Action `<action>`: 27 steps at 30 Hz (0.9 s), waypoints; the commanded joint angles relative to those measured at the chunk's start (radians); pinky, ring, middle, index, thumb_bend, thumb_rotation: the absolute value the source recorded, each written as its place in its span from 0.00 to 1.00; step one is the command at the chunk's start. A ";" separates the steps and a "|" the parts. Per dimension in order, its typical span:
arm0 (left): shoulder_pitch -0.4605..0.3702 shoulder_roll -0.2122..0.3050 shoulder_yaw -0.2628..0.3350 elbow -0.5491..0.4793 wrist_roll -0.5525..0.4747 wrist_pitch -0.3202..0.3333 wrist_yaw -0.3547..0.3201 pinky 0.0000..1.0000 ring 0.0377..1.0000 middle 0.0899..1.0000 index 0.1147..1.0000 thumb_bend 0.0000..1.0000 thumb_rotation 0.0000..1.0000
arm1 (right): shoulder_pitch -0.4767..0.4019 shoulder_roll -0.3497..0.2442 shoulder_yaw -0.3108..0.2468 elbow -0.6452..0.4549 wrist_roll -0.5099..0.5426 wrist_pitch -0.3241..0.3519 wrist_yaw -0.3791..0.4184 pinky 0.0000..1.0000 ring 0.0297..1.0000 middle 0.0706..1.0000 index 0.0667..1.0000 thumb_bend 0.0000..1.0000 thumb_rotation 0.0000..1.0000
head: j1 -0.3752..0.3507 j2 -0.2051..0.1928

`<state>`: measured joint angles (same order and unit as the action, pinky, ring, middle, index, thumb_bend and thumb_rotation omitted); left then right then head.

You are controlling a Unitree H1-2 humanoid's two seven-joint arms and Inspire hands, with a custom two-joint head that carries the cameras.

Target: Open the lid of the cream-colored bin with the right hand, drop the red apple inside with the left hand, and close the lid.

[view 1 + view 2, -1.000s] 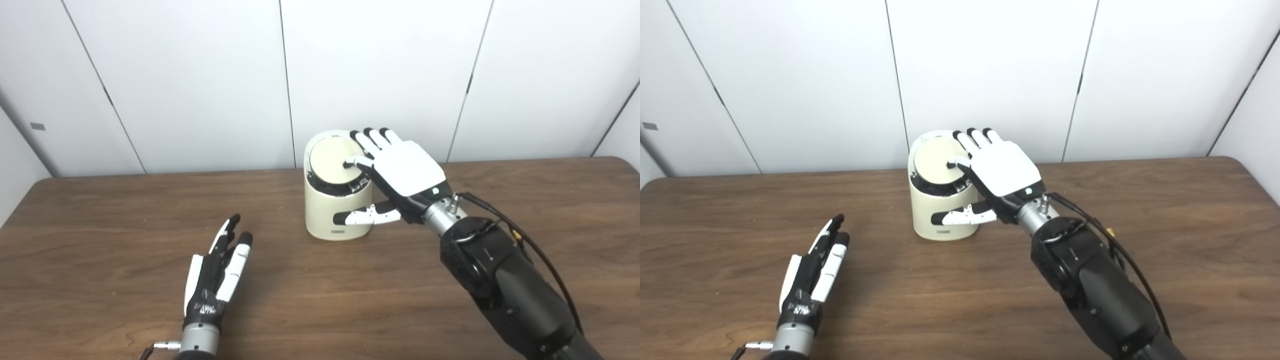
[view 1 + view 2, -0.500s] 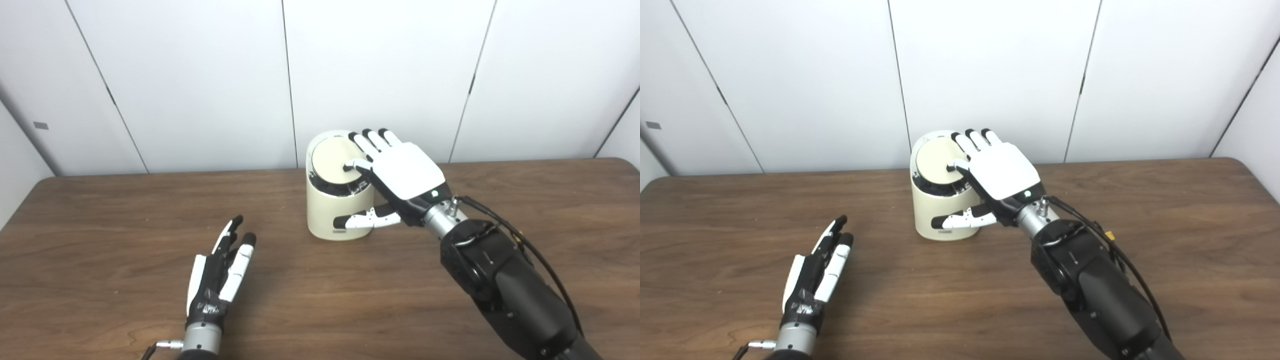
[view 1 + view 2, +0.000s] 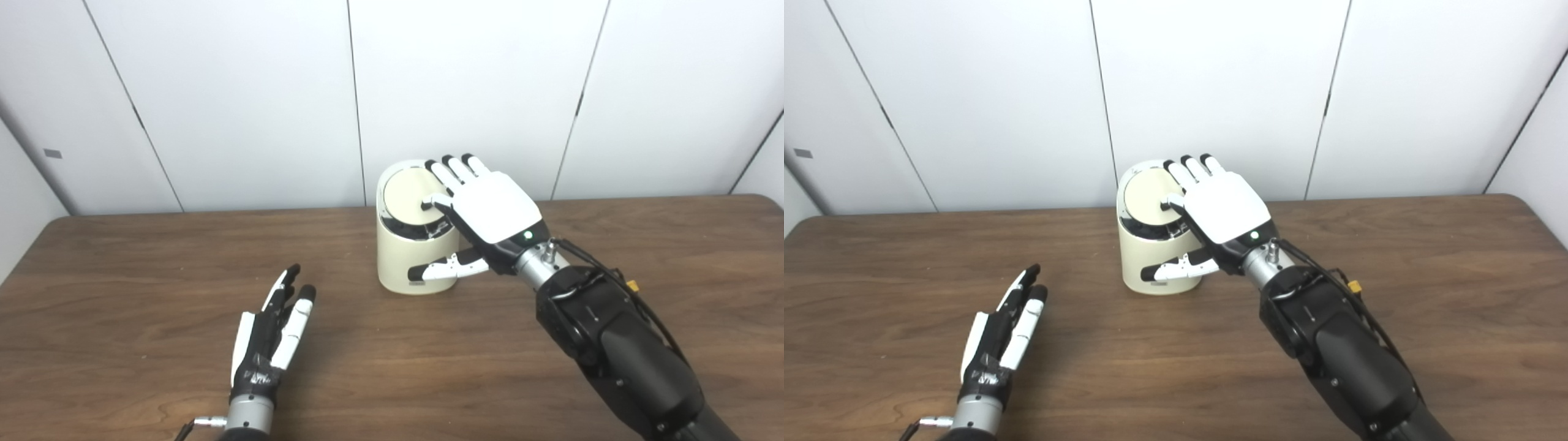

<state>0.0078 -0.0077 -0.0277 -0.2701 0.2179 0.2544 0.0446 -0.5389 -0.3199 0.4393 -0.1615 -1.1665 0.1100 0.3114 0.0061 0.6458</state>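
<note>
At the left, the left hand lies low over the brown wooden table, palm turned sideways toward the middle, its fingers stretched straight and held close together, pointing away from the robot toward the wall. It holds nothing and touches no object; its lower edge is clear of the tabletop.

Near the middle, toward the table's far edge, stands the cream-colored bin, a short round upright can. Its round lid sits in the top, tilted a little toward the camera, with a dark ring showing around its near rim. The lid is down over the opening, so the inside of the bin cannot be seen. No red apple shows in either view.

Just right of the bin, the right hand lies flat over the right part of the lid, white back upward. Its fingers are extended and slightly spread, reaching across the far right rim, with one fingertip on the lid's surface. The thumb sticks out lower down across the front of the bin's wall, beside a small dark label. The hand grips nothing. Its dark forearm runs down to the lower right corner.

Behind the table stands a white panelled wall.
</note>
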 commanded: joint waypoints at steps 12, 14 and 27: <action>-0.020 0.001 0.002 -0.045 0.002 -0.004 0.004 0.93 0.98 0.99 0.97 0.66 0.88 | -0.009 0.047 -0.132 -0.129 0.087 0.015 -0.003 1.00 1.00 1.00 0.90 0.61 1.00 | 0.000 0.000; -0.021 0.001 0.003 -0.044 0.004 -0.003 0.005 0.95 0.97 0.98 0.97 0.66 0.88 | -0.003 0.053 -0.156 -0.153 0.088 0.022 -0.003 1.00 1.00 1.00 0.91 0.60 1.00 | -0.001 -0.002; -0.014 0.029 0.034 -0.067 -0.042 -0.013 -0.012 0.95 0.95 0.97 0.97 0.61 0.89 | 0.192 0.070 -0.357 -0.259 0.364 0.167 0.081 1.00 1.00 1.00 0.95 0.56 1.00 | 0.000 -0.011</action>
<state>0.0091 0.0076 -0.0039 -0.2971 0.1843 0.2594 0.0332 -0.3267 -0.2556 0.1073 -0.3759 -0.8593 0.2523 0.3895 0.0061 0.6335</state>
